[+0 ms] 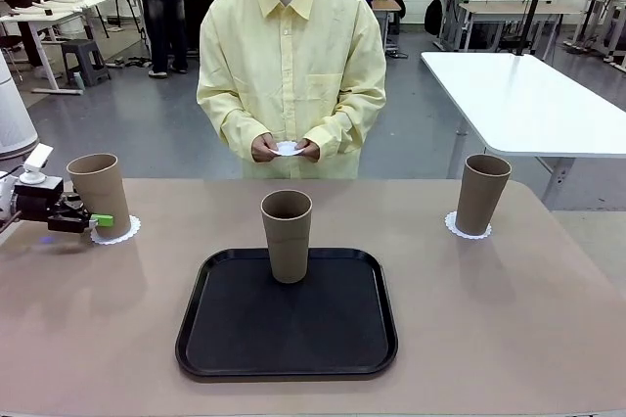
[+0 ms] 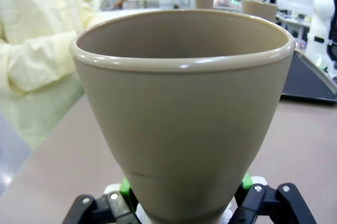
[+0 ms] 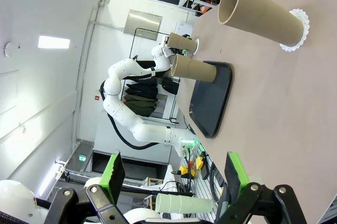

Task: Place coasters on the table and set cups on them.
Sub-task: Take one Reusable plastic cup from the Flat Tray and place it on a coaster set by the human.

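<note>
On the table (image 1: 509,319), the left cup (image 1: 98,190) stands upright on a coaster (image 1: 121,232). My left gripper (image 1: 96,220) is shut on that cup's base. The same cup (image 2: 184,113) looms close in the left wrist view, green pads (image 2: 125,186) pressed to both sides of its foot. A second cup (image 1: 287,234) stands on the black tray (image 1: 225,339). The right cup (image 1: 481,192) rests on its own coaster (image 1: 452,225). The person holds another coaster (image 1: 288,148) in both hands. My right gripper (image 3: 174,176) is open and apart from the right cup (image 3: 263,13).
The tray lies at the table's middle near my side. The person stands at the far edge, centred. A white table (image 1: 528,94) stands behind on the right. Bare tabletop stretches between the tray and the right cup.
</note>
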`<move>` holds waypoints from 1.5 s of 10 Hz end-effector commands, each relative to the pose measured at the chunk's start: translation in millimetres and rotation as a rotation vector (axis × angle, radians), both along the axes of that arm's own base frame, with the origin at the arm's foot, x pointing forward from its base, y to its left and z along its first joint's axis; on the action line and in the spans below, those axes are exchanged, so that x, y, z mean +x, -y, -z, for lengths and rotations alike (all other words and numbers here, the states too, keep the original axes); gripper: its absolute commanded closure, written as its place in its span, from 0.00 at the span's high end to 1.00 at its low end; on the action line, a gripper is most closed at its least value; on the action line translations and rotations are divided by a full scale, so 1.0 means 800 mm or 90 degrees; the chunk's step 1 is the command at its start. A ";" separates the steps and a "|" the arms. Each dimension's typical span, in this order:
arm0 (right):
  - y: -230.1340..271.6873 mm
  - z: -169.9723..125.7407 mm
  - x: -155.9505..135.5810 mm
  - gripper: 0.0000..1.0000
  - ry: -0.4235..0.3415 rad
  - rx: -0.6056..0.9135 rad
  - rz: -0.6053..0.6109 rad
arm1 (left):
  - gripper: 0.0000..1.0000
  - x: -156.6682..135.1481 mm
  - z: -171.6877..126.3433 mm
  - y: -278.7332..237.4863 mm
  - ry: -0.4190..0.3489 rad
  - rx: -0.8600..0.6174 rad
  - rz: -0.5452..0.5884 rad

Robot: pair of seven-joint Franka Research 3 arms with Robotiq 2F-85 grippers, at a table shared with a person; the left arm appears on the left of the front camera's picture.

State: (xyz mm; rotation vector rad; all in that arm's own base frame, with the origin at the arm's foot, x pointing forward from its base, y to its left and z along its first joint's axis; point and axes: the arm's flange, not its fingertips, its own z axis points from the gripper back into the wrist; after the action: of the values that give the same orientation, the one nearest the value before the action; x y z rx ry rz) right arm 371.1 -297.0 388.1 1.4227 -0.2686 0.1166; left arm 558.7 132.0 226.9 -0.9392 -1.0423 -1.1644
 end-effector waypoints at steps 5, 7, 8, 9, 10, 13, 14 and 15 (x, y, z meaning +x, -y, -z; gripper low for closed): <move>0.000 0.000 0.001 1.00 -0.011 -0.003 0.003 | 0.81 -0.001 -0.001 -0.004 0.011 -0.005 0.026; 0.000 0.000 0.001 1.00 -0.011 -0.003 0.003 | 0.81 -0.005 -0.001 -0.004 0.005 -0.003 0.028; 0.000 0.000 0.001 1.00 -0.011 -0.003 0.003 | 0.81 -0.007 -0.001 -0.004 0.005 -0.002 0.032; 0.000 0.000 0.001 1.00 -0.011 -0.003 0.003 | 0.81 -0.006 0.000 -0.005 0.008 -0.001 0.031; 0.000 0.000 0.001 1.00 -0.011 -0.003 0.003 | 0.81 -0.005 0.001 -0.006 0.009 -0.006 0.034; 0.000 0.000 0.001 1.00 -0.011 -0.003 0.003 | 1.00 -0.002 0.004 -0.007 0.001 0.004 0.037; 0.000 0.000 0.001 1.00 -0.011 -0.003 0.003 | 1.00 -0.003 0.004 -0.007 0.001 0.009 0.044; 0.000 0.000 0.001 1.00 -0.011 -0.003 0.003 | 1.00 -0.003 0.004 -0.008 -0.004 0.008 0.044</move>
State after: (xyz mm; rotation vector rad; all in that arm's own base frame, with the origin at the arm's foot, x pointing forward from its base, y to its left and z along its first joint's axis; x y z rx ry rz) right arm 371.1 -297.0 388.1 1.4227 -0.2686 0.1166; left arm 554.7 133.6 222.2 -0.9612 -1.0042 -1.1937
